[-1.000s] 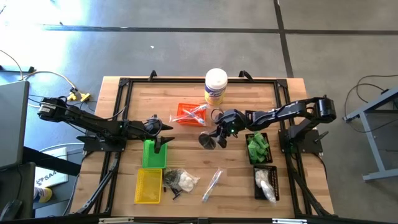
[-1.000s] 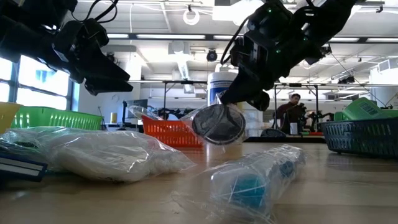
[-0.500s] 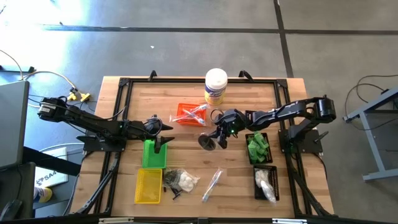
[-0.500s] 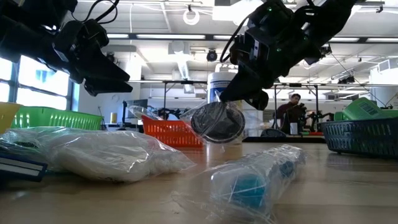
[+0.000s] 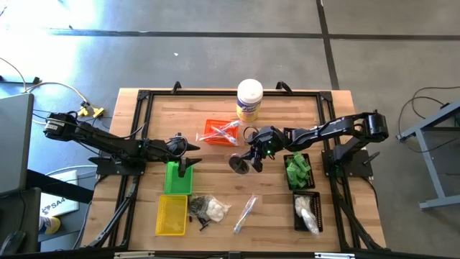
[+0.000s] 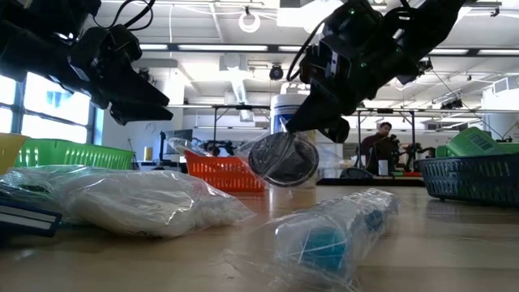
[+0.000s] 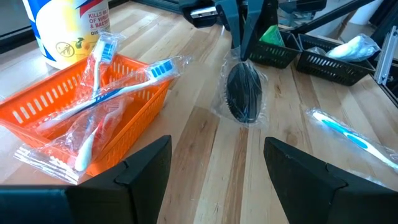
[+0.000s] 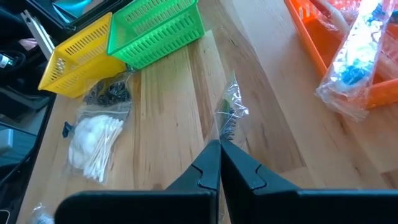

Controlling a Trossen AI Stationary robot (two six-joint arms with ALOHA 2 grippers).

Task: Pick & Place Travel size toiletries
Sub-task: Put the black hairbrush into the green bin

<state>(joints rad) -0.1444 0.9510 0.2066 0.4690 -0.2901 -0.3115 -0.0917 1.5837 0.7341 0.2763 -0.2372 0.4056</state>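
The right gripper (image 5: 253, 160) sits just right of the frame's middle in the high view, its fingers (image 8: 214, 163) pressed together on the clear wrapper of a bagged black hairbrush (image 7: 244, 93). The brush hangs below the pinch, lifted off the wooden table (image 5: 215, 108). From the left wrist camera its long axis runs up and down, the top edge of the wrapper in the grip and the dark oval head pointing down at the boards. In the low view it shows as a dark round disc (image 6: 284, 160) at centre frame, in front of the orange tray (image 6: 227, 172). The left gripper (image 5: 188, 149) waits left of centre above the green tray (image 5: 178, 178), its fingers (image 7: 140, 168) spread wide with nothing between them.
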